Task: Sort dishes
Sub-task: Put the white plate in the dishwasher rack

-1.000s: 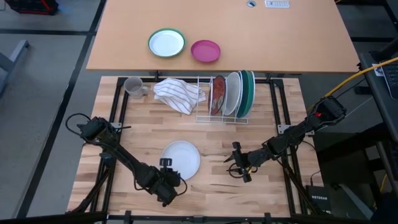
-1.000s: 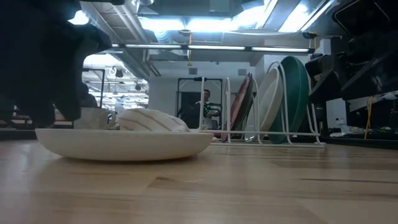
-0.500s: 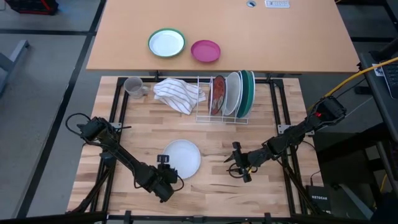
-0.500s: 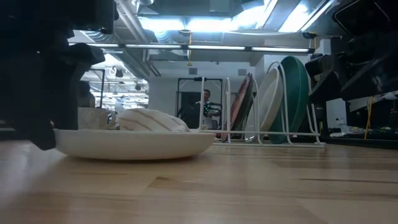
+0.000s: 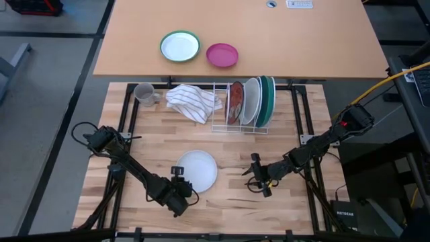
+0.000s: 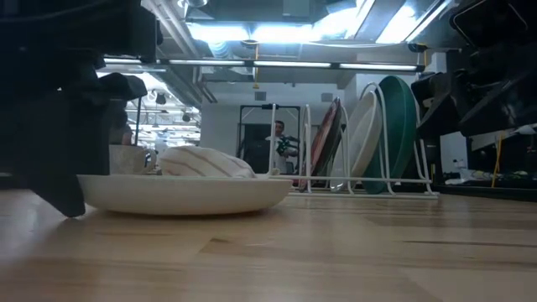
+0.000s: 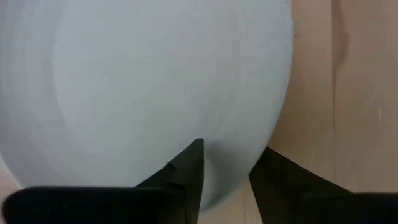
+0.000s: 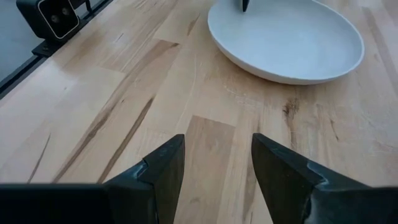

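Note:
A white plate (image 5: 197, 171) lies flat on the wooden table and fills the left wrist view (image 7: 155, 87). My left gripper (image 5: 180, 180) is open at its near-left rim. One finger (image 7: 186, 171) stands over the plate and the other (image 7: 273, 177) outside the rim. My right gripper (image 5: 248, 176) is open and empty, to the plate's right (image 8: 286, 37). A red-brown plate (image 5: 235, 102), a white plate (image 5: 250, 101) and a dark green plate (image 5: 268, 99) stand on edge in a white wire rack (image 5: 228, 126). My left gripper's fingers stand astride the plate's near-left rim (image 7: 239, 196), slanting down from the near side. I cannot tell whether they touch it. The plate lies flat on the table.
A striped cloth (image 5: 193, 101) and a grey mug (image 5: 143, 93) lie left of the rack. A small green-rimmed plate (image 5: 180, 46) and a pink bowl (image 5: 222, 54) sit on the far table. A person (image 6: 281, 143) shows in the room behind.
My left gripper has come down at the white plate's near-left rim, its fingers now reaching table height beside the rim.

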